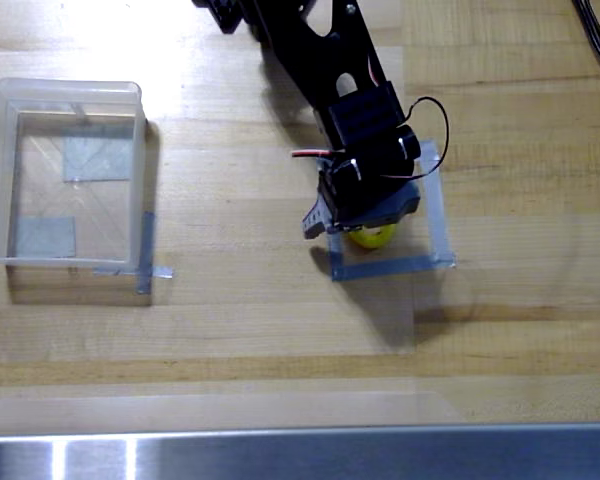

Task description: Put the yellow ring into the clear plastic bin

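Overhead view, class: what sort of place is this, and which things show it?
Probably a workshop or lab bench for robot trials: a butcher-block wooden table with a metal edge strip, a grey tape square marking a spot, and a black robot arm over a yellow ring.

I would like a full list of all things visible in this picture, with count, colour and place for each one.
ring: one, yellow, inside the tape square right of centre, mostly hidden under the gripper.
bin: one, clear plastic, at the left of the table; grey tape patches show through its bottom.
tape square: one outline, grey, right of centre, around the ring.
tape strips: a few, grey, at the bin's lower right corner.
table: one, light wood, under everything.
metal edge: one, silver, along the bottom of the picture.
cable: one, black, top right corner.
arm: one, black, reaching from the top centre down to the tape square.
gripper: one, black, directly over the ring; how the jaws stand cannot be told.
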`<state>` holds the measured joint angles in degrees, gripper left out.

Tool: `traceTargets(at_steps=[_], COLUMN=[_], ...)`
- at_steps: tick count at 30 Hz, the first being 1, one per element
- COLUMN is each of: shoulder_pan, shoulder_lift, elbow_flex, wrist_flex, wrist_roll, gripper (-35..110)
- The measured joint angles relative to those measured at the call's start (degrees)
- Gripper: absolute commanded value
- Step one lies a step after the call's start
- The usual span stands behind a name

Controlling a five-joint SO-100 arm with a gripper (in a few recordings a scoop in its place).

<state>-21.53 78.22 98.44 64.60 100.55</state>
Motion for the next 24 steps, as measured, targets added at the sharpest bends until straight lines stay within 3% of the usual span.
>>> traceTargets(at_steps=[24], shoulder_pan=[0.09], shoulder_lift=[-3.08], elbow_flex=[0.35], wrist_flex=[-0.26], wrist_roll=[6.24], gripper=[31])
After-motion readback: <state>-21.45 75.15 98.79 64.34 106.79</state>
